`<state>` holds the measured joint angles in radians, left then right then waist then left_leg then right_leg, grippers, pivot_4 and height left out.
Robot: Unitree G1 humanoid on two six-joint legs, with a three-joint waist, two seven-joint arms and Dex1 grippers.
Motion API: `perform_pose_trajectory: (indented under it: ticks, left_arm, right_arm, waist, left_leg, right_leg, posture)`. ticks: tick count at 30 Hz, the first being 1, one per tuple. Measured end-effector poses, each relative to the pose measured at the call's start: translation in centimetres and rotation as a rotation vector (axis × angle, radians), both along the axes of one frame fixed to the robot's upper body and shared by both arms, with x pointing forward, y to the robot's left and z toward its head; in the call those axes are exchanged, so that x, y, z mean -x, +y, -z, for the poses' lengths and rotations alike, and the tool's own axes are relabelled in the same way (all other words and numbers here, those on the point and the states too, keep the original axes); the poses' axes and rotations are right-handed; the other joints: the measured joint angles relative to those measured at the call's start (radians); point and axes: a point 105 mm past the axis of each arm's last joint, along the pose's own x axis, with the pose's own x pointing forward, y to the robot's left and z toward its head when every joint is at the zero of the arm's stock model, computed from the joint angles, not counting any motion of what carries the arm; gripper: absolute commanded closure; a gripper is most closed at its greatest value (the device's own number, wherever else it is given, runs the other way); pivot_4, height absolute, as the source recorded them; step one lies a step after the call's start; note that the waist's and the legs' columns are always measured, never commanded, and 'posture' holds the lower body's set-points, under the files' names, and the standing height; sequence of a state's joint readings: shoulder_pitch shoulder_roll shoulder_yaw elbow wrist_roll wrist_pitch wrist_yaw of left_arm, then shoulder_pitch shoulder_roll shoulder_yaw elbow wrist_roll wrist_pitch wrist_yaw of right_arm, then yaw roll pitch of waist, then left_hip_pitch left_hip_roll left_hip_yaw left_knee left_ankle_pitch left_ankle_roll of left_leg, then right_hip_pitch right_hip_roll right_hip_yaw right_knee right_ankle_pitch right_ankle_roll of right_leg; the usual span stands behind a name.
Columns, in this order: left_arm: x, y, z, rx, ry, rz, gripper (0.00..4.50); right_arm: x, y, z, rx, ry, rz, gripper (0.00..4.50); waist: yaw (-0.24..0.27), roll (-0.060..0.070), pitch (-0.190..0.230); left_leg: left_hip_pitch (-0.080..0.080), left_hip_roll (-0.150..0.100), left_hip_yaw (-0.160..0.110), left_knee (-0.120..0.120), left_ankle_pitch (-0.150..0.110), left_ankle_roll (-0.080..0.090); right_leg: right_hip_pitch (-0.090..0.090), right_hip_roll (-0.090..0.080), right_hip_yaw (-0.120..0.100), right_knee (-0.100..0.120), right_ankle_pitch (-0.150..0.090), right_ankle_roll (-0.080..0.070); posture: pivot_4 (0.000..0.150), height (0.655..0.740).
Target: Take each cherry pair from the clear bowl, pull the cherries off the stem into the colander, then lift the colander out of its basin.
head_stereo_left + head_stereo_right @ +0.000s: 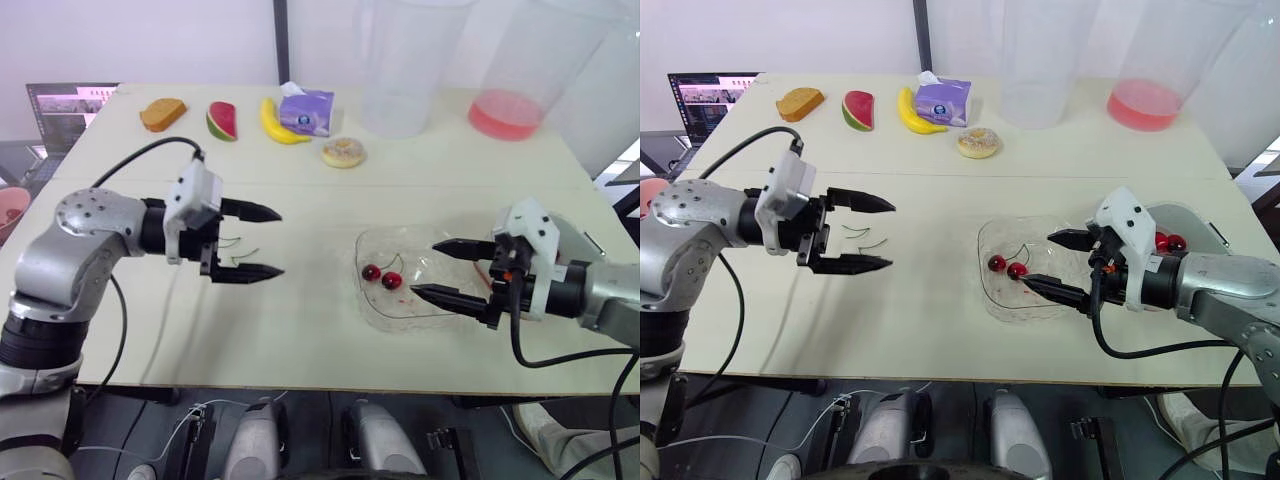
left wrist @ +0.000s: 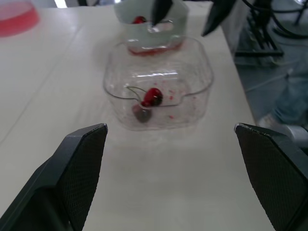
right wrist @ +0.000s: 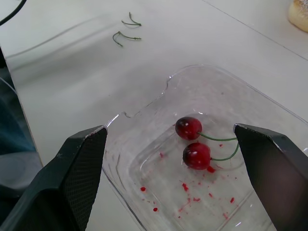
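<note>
Your right fingers [image 1: 460, 247] are spread wide and grasp nothing. They hover over the right part of the clear bowl [image 1: 370, 240], tips pointing toward the one cherry pair [image 1: 381, 275] in it. The pair lies on the bowl's floor, toward its left side. It is two round, glossy, dark red cherries touching each other, each on a thin green stalk, and the stalks curve away to meet at one end. Small red juice specks dot the clear plastic around them.

Your left fingers [image 1: 250, 211] are also released and empty. They are held above the desk [image 1: 300, 340], well apart from the bowl and pointing at it. Two bare green stems [image 1: 865, 238] lie on the desk near them.

The white colander [image 1: 1190, 222] sits just to the right of the bowl, partly hidden behind your right wrist, with red cherries [image 1: 1167, 242] in it.

Along the far edge of the desk you have a bread slice [image 1: 162, 113], a watermelon slice [image 1: 222, 120], a banana [image 1: 277, 124], a purple tissue pack [image 1: 307, 110] and a doughnut [image 1: 343, 152].
</note>
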<state>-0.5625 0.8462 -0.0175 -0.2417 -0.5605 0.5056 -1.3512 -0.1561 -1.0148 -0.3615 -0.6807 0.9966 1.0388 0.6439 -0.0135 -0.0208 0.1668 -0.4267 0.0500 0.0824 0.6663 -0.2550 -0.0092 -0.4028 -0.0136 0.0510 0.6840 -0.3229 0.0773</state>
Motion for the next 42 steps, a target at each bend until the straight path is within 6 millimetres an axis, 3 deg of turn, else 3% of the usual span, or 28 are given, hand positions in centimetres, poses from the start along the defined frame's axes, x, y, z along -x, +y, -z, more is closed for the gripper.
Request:
perform_pose_trajectory:
  ticks: [9, 15, 18, 21, 31, 42]
  left_arm:
    - [-0.1, -0.7, -0.5, 0.026, -0.026, 0.022, 0.06]
    - [-0.2, -1.2, -0.9, 0.053, -0.024, 0.026, 0.06]
    - [-0.3, -1.4, -1.0, 0.059, -0.026, 0.027, 0.00]
    - [-0.3, -1.7, -1.0, 0.062, -0.025, 0.036, 0.00]
    - [-0.4, -2.1, -0.6, 0.043, -0.035, 0.042, 0.00]
    - [-0.4, -2.1, -0.5, 0.044, -0.033, 0.040, 0.00]
  right_arm:
    - [-0.6, 0.6, 0.7, 0.076, 0.014, -0.018, 0.00]
    - [-3.0, 1.0, 2.1, 0.174, 0.045, -0.015, 0.00]
    - [-4.0, 1.2, 3.7, 0.260, 0.071, -0.029, 0.96]
    - [-4.7, 1.3, 5.0, 0.317, 0.095, -0.049, 2.41]
    - [-5.4, 1.7, 6.7, 0.404, 0.108, -0.093, 2.41]
    - [-6.1, 2.2, 6.4, 0.416, 0.070, -0.094, 2.41]
  waist:
    - [-0.004, 0.000, 0.000]
    - [-0.004, 0.000, 0.000]
    - [-0.002, 0.000, 0.000]
    - [0.000, 0.000, 0.000]
    - [-0.001, 0.000, 0.000]
    - [-0.001, 0.000, 0.000]
  left_leg:
    - [0.000, 0.000, 0.000, 0.000, 0.000, 0.000]
    - [0.000, 0.000, 0.000, 0.000, 0.000, 0.000]
    - [-0.001, 0.000, 0.000, 0.000, 0.000, 0.000]
    - [-0.001, 0.000, 0.000, 0.001, 0.000, 0.000]
    - [-0.001, 0.000, 0.000, 0.001, 0.000, 0.000]
    - [-0.001, 0.000, 0.000, 0.001, 0.000, 0.000]
  right_leg:
    - [0.000, 0.001, 0.000, 0.000, 0.000, 0.000]
    - [-0.001, 0.001, 0.000, 0.000, 0.000, 0.000]
    - [-0.001, 0.001, 0.001, 0.000, 0.000, 0.000]
    - [-0.002, 0.001, 0.001, 0.000, 0.000, 0.000]
    - [-0.002, 0.001, 0.000, 0.000, 0.000, 0.000]
    - [-0.002, 0.001, 0.000, 0.001, 0.000, 0.000]
  posture:
    - [0.150, 0.7400]
    - [0.150, 0.7400]
    - [0.150, 0.7400]
    - [0.150, 0.7400]
    - [0.150, 0.7400]
    - [0.150, 0.7400]
